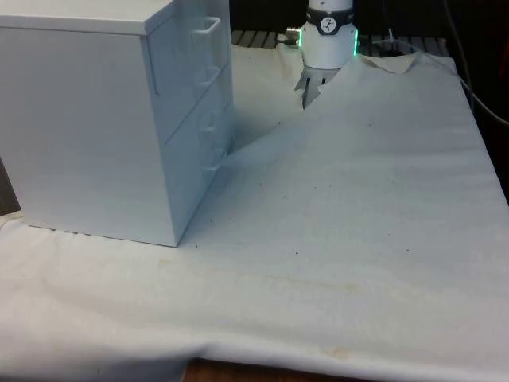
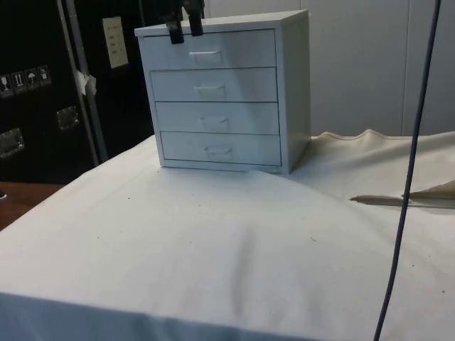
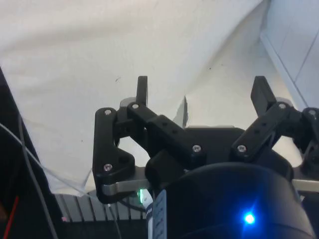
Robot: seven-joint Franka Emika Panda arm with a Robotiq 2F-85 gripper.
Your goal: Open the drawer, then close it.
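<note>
White chest of drawers (image 2: 224, 96) — four drawers, all shut, small handles — tool (image 3: 199, 92) spread wide, grasping nothing.

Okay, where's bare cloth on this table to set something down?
Most of the white cloth is bare: the stretch from the chest of drawers across to the front view's right. The tight spot is before the drawer fronts, where the open gripper hangs.

The white chest of four drawers (image 2: 226, 96) looks like smooth, matt painted board with moulded handles. A wrinkled, matt white cloth (image 1: 358, 239) covers the worktop, and bare brown wood (image 2: 21, 199) shows at its edge. The black tool (image 3: 199, 99) looks like matt plastic.
</note>
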